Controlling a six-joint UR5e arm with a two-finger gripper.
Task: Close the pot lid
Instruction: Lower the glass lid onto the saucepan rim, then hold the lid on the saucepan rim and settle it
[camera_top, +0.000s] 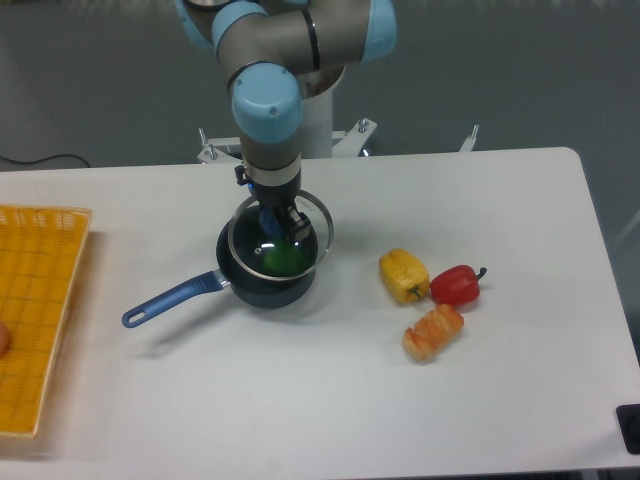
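Note:
The dark navy pot (262, 288) stands on the white table left of centre, its long blue handle (165, 303) pointing to the front left. A green object (281, 260) lies inside it. The pot lid (313, 236), a glass disc with a thin metal rim, hangs just above the pot's opening, shifted slightly to the back right; whether its rim touches the pot I cannot tell. My gripper (276, 222) comes straight down from above and is shut on the lid's blue centre knob, which its fingers mostly hide.
A yellow pepper (403, 275), a red pepper (457, 285) and an orange pastry-like item (433, 332) lie to the right of the pot. A yellow mesh basket (40, 320) sits at the table's left edge. The arm's base stands behind the pot.

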